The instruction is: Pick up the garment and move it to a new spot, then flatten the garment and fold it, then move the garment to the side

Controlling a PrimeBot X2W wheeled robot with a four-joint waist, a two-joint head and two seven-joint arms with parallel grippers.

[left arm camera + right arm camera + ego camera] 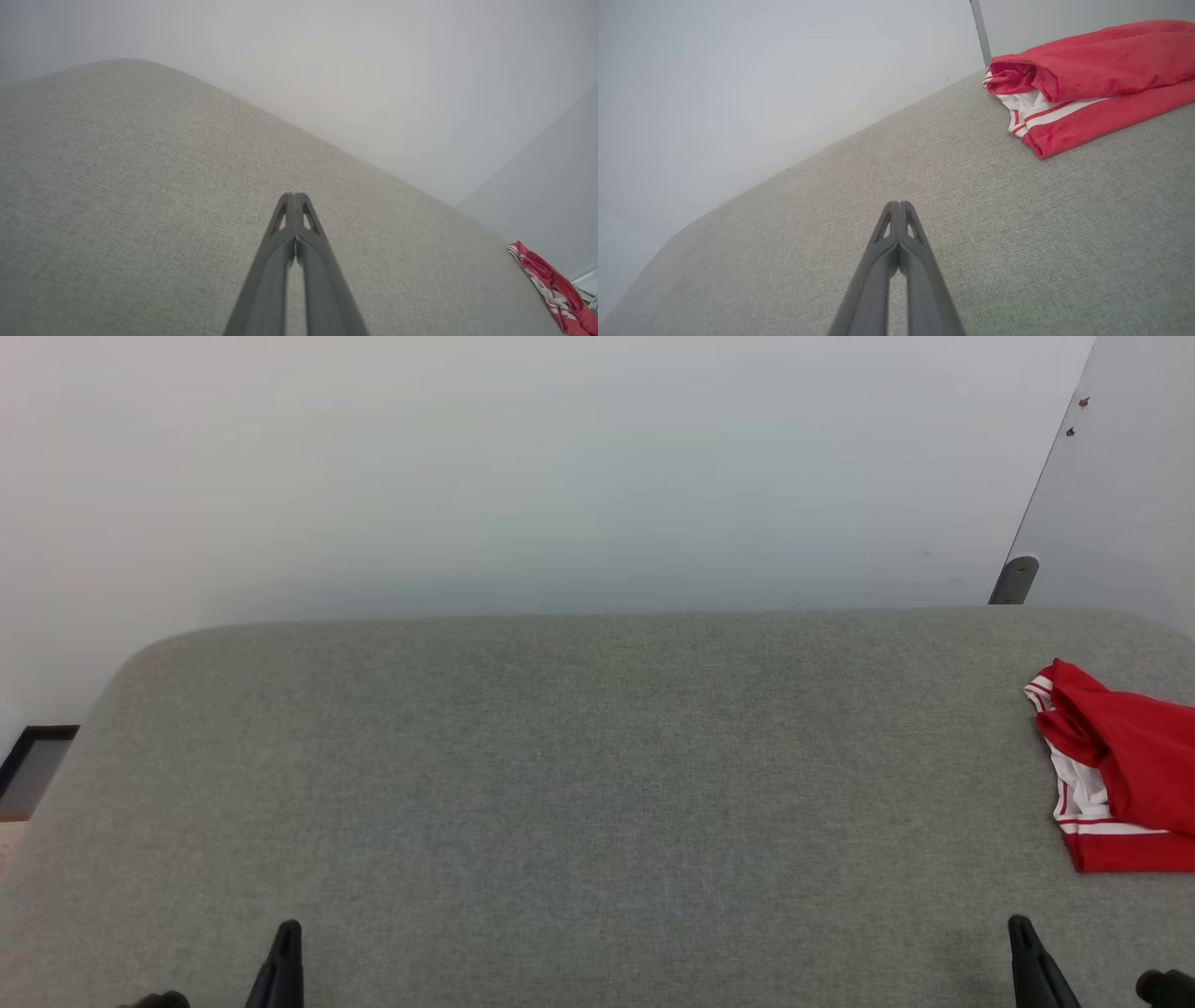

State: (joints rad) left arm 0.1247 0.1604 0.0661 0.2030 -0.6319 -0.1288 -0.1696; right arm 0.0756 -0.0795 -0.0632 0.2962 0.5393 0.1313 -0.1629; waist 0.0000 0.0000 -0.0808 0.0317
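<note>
Red garment (1120, 756) with white sleeve end and striped trim lies folded at far right of grey fabric surface (560, 784), partly cut off by frame edge. Left gripper (294, 198) clenched, fingertips pressed together, holding nothing, over bare fabric. Right gripper (900, 205) likewise clenched, holding nothing, near garment but apart from it. Pale wall (560, 457) behind

Bright, soft, even light casts only faint shadows; both wrist views curve toward their edges.
</note>
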